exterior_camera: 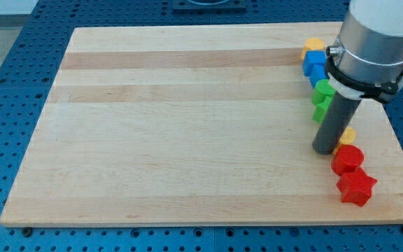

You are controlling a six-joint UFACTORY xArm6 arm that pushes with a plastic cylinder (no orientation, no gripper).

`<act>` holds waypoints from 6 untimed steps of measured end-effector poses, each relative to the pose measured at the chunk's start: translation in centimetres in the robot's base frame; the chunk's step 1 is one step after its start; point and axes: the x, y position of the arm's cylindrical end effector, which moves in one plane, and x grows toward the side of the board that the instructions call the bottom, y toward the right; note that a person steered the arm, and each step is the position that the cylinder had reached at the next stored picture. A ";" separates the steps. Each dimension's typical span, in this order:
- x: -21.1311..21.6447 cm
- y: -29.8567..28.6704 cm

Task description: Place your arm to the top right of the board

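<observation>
My tip point(324, 149) rests on the wooden board point(187, 119) at the view's right, about mid-height. Blocks run in a column along the right side. A yellow block point(313, 45) is topmost, then a blue block point(315, 61) and another blue block point(320, 75), then a green block point(322, 89) and a second green block point(320, 110) touching the rod. A small yellow block point(347, 135) peeks out just right of my tip. Below it lie a red cylinder-like block point(347, 159) and a red star block point(356, 187).
The arm's grey body point(376, 38) covers the board's top right corner and hides parts of the blocks there. A blue perforated table point(5, 77) surrounds the board.
</observation>
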 end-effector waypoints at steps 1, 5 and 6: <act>0.0 -1.7; -24.9 -9.7; -31.9 -7.4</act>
